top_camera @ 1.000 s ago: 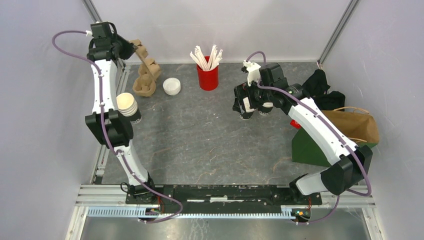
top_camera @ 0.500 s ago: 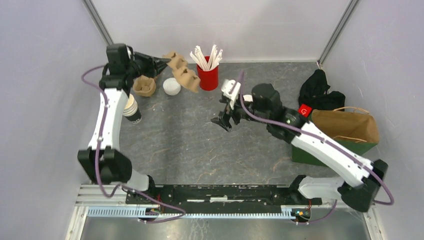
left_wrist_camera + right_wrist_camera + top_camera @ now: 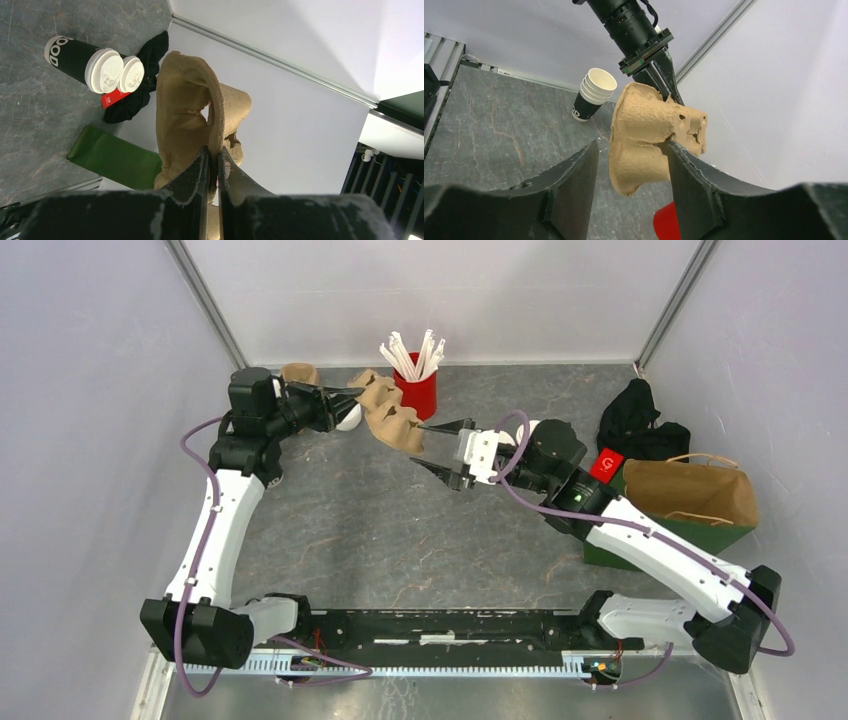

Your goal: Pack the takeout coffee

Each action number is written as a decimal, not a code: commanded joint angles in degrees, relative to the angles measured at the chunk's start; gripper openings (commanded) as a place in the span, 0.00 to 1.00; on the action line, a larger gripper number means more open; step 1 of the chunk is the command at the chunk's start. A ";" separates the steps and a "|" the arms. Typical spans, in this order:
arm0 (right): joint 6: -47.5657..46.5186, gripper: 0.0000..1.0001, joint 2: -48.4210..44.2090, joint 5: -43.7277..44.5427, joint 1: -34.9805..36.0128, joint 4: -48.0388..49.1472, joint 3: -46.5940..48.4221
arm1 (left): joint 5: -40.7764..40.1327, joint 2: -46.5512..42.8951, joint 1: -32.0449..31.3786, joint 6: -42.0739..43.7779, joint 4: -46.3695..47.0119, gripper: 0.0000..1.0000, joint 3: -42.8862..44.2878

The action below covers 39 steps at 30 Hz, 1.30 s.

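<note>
Mid-air: left gripper clamped on a brown moulded-pulp cup carrier — right gripper, jaws apart, straddles its other end — two black paper coffee cups with white lids stand together on the grey table beside black cloth.
</note>
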 commanded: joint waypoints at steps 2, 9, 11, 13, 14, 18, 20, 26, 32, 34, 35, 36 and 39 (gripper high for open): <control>-0.29 0.55 1.73 -2.53 1.83 6.33 0.01 | -0.28 -1.14 -0.51 -4.30 3.56 0.02 -0.20; -0.34 0.43 1.73 6.88 4.43 8.70 -3.00 | 0.51 -0.06 -0.51 -4.96 4.94 0.02 0.21; -1.60 0.39 1.98 9.85 5.28 8.48 -2.97 | 0.77 -0.10 -0.50 -5.19 5.03 0.02 -0.03; -2.68 0.39 2.09 14.54 6.22 9.36 -3.37 | 0.93 -0.14 -0.53 -5.61 5.62 0.02 -0.39; -3.26 0.40 2.09 15.99 6.75 9.97 -3.65 | 1.18 -0.07 -0.51 -5.72 5.72 0.02 -0.45; -6.13 0.41 2.52 20.28 8.17 10.30 -3.69 | 1.90 0.56 -0.48 -5.58 5.97 0.02 -0.01; -6.52 0.40 2.85 21.50 8.74 10.40 -3.52 | 2.08 0.65 -0.48 -5.65 6.09 0.02 0.00; -8.49 0.33 4.59 26.24 10.64 10.99 -2.69 | 2.78 0.83 -0.52 -6.19 6.91 0.02 0.07; -7.36 0.09 5.52 34.87 11.88 10.81 -0.83 | 3.47 0.76 -0.46 -6.24 7.22 0.02 0.24; -4.85 0.00 5.84 38.29 11.87 9.47 1.08 | 3.69 0.66 -0.54 -5.88 7.25 0.02 0.19; -3.43 0.00 5.92 40.14 11.86 8.08 2.59 | 3.79 0.60 -0.51 -5.43 7.42 0.08 0.11; -2.64 0.00 5.57 41.59 11.90 6.86 3.53 | 3.83 0.53 -0.46 -4.61 7.46 0.17 0.10; 1.46 0.00 3.00 47.98 11.87 4.10 4.47 | 3.82 0.23 -0.52 -0.05 8.29 0.52 0.59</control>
